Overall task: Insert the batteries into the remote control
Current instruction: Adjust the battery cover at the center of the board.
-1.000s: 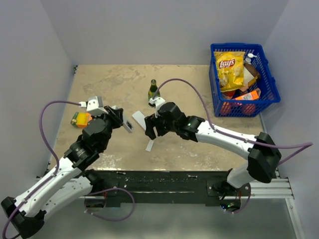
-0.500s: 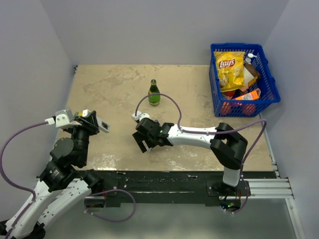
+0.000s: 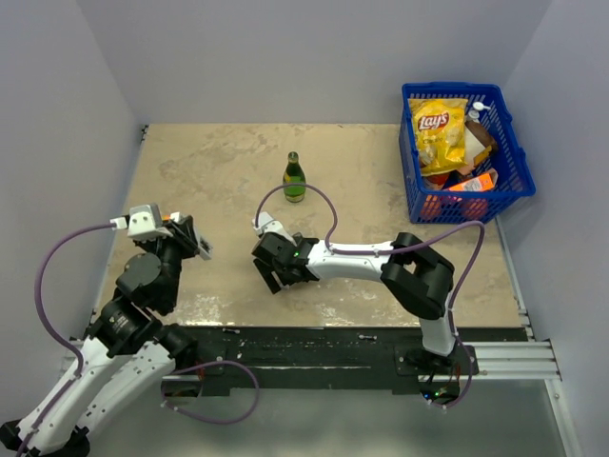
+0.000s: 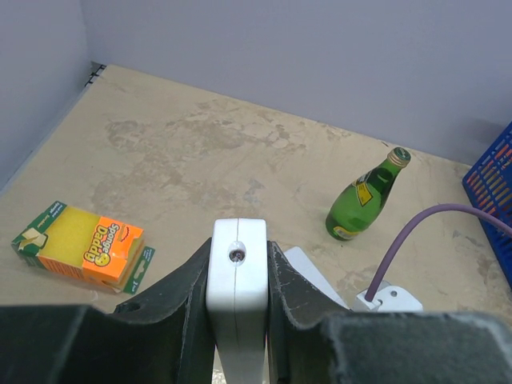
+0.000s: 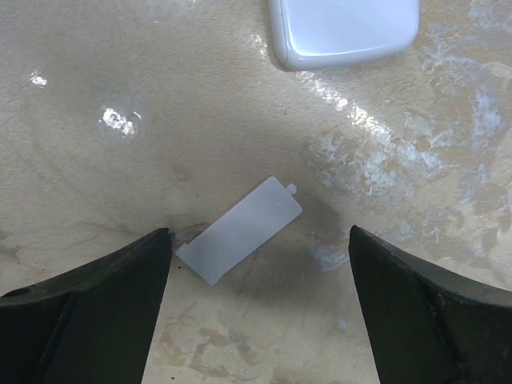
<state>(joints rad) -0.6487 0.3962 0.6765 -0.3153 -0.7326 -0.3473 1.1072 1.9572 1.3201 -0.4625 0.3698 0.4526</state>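
My left gripper [image 4: 238, 250] is shut on the white remote control [image 4: 236, 320], gripping its sides, with the end with the small round lens facing the left wrist camera. From above, this gripper [image 3: 187, 238] is lifted over the table's left side. My right gripper [image 3: 278, 272] hangs low over the table near the front middle. In the right wrist view, this gripper [image 5: 260, 236] is open. A thin white battery cover [image 5: 240, 230] lies flat between its fingers, touching neither. The batteries are out of view.
A rounded white piece [image 5: 344, 28] lies just beyond the cover. A green bottle [image 3: 294, 178] stands mid-table. A yellow-orange sponge pack [image 4: 80, 248] lies at the left. A blue basket [image 3: 454, 88] of snacks sits at the back right. The right arm's purple cable [image 4: 416, 228] loops nearby.
My left arm has pulled back to the left, carrying the remote. My right arm has folded in toward the front and dropped low over the cover, its jaws wider apart.
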